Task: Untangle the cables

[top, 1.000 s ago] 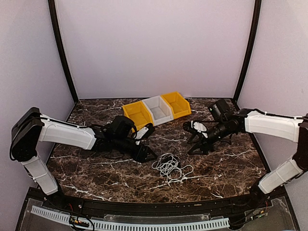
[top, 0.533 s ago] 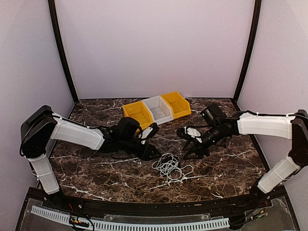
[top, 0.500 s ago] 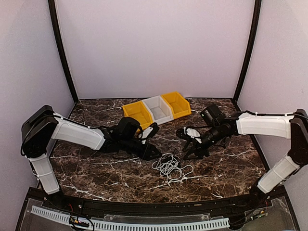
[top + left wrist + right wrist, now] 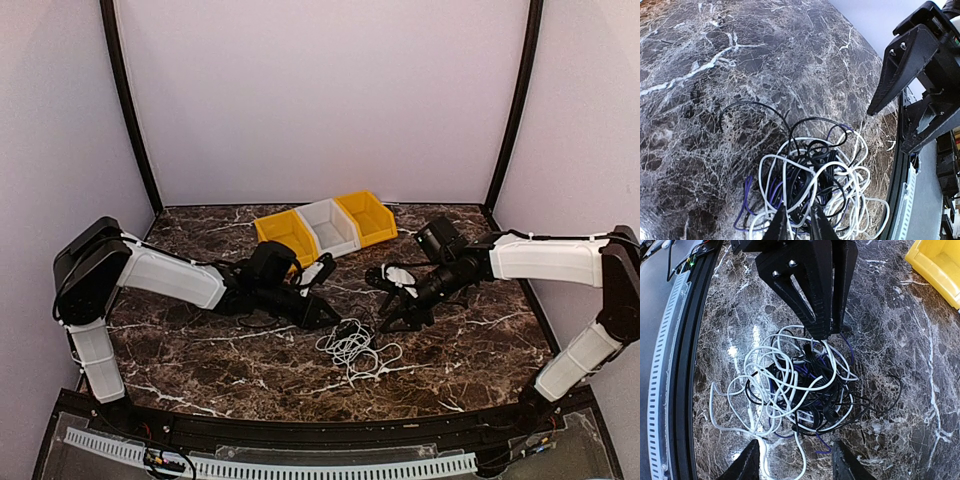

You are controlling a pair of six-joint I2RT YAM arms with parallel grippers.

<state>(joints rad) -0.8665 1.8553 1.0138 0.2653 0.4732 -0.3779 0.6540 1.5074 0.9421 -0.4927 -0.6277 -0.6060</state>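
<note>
Nearly closed, left gripper (image 4: 797, 227) is closing just above the cables (image 4: 815, 185); right gripper (image 4: 795, 457) gapes empty beside them.

From my console this reads as a robotics lab cell, not a lived-in room. Plain pale walls (image 4: 320, 90) box in the marble-patterned worktop (image 4: 200, 350) on three sides, with black posts (image 4: 128, 110) rising at its far corners. Two white-and-black robot arms (image 4: 165, 275) stand at its near edge, where I see a slotted white wiring duct (image 4: 270, 466) and a small board with loose wires (image 4: 160, 460). Three plastic bins (image 4: 325, 228), yellow, grey and yellow, line the far edge, and a heap of cables (image 4: 352, 347) lies mid-worktop.
</note>
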